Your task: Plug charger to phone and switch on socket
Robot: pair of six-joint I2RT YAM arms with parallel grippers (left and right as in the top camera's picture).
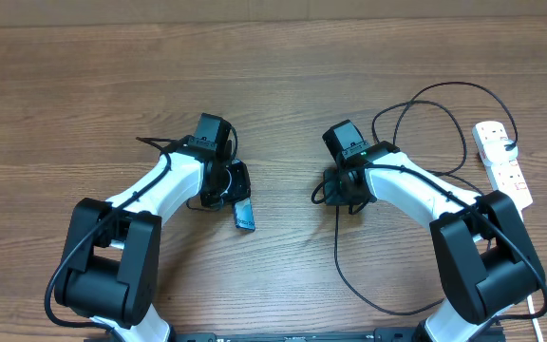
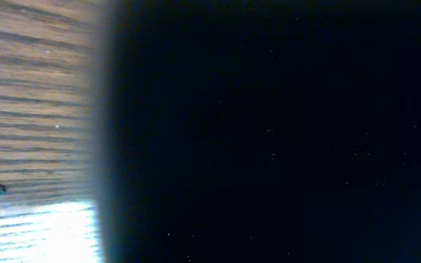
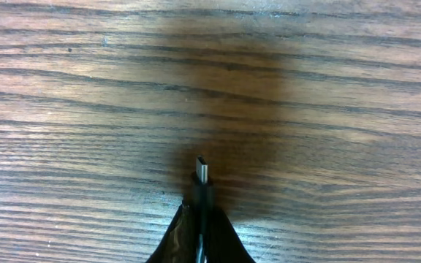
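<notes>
In the overhead view my left gripper [image 1: 234, 193] is shut on the phone [image 1: 244, 216]. The phone's blue-teal end sticks out below the fingers, tilted on edge above the table. The left wrist view is almost filled by a dark blurred surface [image 2: 269, 131] close to the lens, and its fingers do not show. My right gripper [image 1: 336, 195] is shut on the charger's connector [image 3: 202, 175], whose metal tip pokes out past the fingertips just above the wood. The charger cable [image 1: 342, 271] loops over the table to the socket [image 1: 502, 163] at the right edge. The two grippers are apart.
A black plug [image 1: 508, 145] sits in the white power strip near its far end. Cable loops lie behind the right arm [image 1: 425, 90] and in front of it near the table's front edge. Bare wooden table [image 1: 273, 76] lies between and behind the arms.
</notes>
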